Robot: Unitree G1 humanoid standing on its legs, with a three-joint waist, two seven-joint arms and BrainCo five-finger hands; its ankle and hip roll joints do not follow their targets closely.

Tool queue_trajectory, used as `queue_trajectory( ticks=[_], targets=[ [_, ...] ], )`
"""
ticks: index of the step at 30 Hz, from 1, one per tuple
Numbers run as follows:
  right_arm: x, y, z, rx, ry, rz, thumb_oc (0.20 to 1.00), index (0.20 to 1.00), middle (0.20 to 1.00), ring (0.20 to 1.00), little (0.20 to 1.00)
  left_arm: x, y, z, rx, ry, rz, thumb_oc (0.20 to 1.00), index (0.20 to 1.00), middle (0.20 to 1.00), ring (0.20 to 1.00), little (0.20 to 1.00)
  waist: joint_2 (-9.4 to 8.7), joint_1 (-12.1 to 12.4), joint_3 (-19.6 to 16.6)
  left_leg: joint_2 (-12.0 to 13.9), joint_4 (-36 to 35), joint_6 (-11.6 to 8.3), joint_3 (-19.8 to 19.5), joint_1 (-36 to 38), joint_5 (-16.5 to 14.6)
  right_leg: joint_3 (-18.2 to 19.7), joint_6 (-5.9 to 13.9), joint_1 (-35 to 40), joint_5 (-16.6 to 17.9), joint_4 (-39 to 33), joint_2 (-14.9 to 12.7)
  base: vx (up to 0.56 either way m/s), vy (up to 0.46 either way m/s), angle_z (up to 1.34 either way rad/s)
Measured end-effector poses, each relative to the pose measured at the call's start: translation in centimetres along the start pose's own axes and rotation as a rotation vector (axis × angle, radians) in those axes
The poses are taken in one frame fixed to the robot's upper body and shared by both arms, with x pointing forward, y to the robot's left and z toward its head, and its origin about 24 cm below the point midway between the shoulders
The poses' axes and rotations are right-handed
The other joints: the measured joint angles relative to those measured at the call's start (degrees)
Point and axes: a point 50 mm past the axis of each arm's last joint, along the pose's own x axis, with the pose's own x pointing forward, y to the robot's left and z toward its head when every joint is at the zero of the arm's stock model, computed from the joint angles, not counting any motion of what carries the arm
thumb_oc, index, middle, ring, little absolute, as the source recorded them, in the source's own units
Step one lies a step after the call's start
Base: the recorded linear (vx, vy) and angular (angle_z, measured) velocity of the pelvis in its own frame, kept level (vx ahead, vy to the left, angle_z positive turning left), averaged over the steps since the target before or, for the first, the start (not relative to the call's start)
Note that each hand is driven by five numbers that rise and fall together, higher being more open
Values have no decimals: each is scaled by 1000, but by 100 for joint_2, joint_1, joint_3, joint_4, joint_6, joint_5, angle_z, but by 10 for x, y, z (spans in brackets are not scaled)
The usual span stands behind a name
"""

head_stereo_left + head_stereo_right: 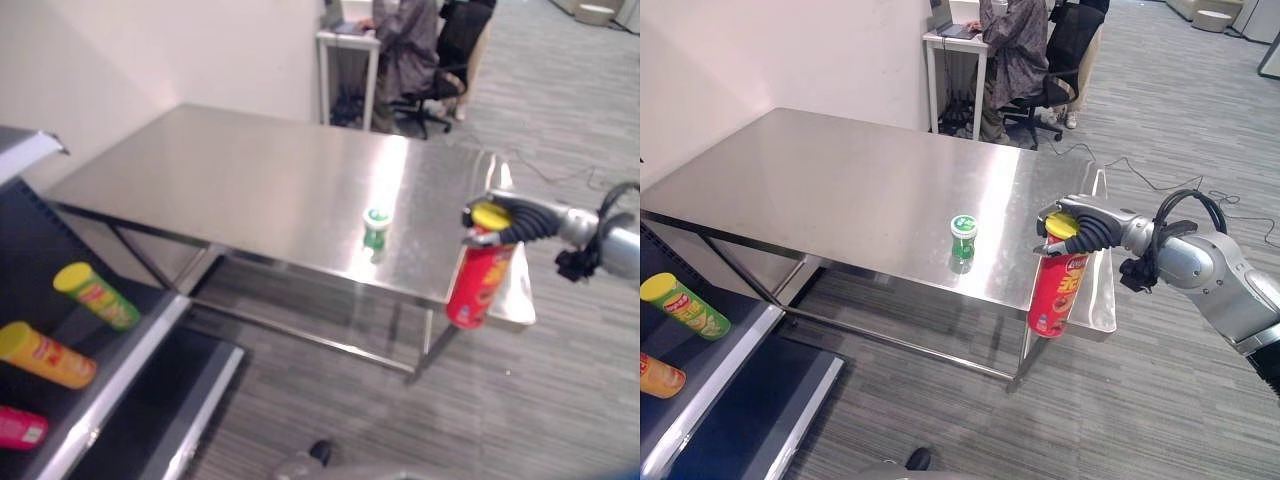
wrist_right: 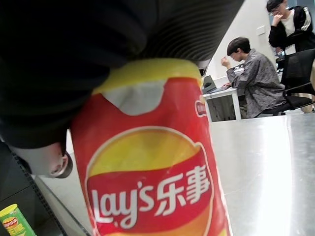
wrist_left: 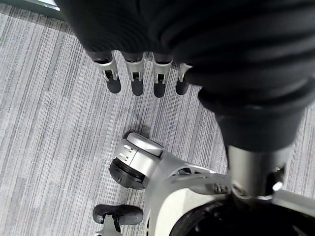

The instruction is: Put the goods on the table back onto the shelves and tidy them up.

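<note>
Office: grey carpet [image 1: 1160, 400], person [image 1: 1015, 50] working at a desk [image 1: 955, 40].

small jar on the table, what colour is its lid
Green with white, on the small jar; clearest in the right eye view.

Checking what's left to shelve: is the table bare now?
No, a small green bottle stands on the steel table.

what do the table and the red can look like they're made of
Table: brushed metal, probably stainless steel; it mirrors the light in soft streaks.
Red can, held by the right hand: likely a cardboard tube with a glossy printed wrap and a yellow plastic-looking lid.
</note>
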Motion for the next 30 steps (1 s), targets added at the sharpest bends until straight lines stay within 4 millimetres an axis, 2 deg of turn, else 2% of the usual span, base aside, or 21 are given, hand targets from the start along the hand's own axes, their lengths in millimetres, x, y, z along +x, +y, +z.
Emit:
queue_trajectory(
  ticks=[10, 15, 20, 21, 25, 30],
  targets=[
    [-1, 1, -1, -1, -6, -29, 200, 200, 200, 200, 200, 0, 2, 5, 44, -34, 36, 1000, 1000, 1000, 1000, 1000, 0, -14, 5, -4, 0, 0, 3, -1, 0, 2, 14, -4, -12, 0, -6, 0, 0, 0],
    [-8, -1, -10, -24, 43, -87, 200, 200, 200, 200, 200, 0, 2, 6, 72, -40, 42, 1000, 1000, 1000, 1000, 1000, 17, -30, 17, -9, 0, 1, 8, -7, -1, 4, 10, -11, -18, -1, -14, 0, 0, 0],
    [-19, -15, -25, -89, 137, -230, 200, 200, 200, 200, 200, 1, 1, 8, 87, -45, 46, 1000, 1000, 1000, 1000, 1000, 59, -40, 47, -13, 0, 6, 24, -18, -3, 16, 8, -31, -16, -1, -23, 1, 1, -1],
    [-22, -24, -26, -120, 154, -298, 200, 200, 200, 200, 200, 1, 0, 8, 89, -47, 46, 1000, 1000, 1000, 1000, 1000, 79, -42, 54, -15, 0, 10, 49, -18, -5, 30, 6, -39, -14, -1, -28, 4, 8, -9],
    [-29, -43, -22, -183, 161, -441, 200, 200, 200, 200, 200, 1, 0, 9, 88, -49, 54, 1000, 1000, 1000, 1000, 1000, 85, -37, 51, -17, 0, 13, 84, -2, -7, 70, 7, -3, -10, 0, -32, -1, 6, -4],
    [-27, -47, -18, -204, 146, -494, 200, 200, 200, 200, 200, 1, 0, 10, 97, -52, 55, 1000, 1000, 1000, 1000, 1000, 81, -30, 54, -19, 0, 13, 96, 7, -7, 125, 8, -1, -9, -1, -31, 0, 0, 0]
  ],
)
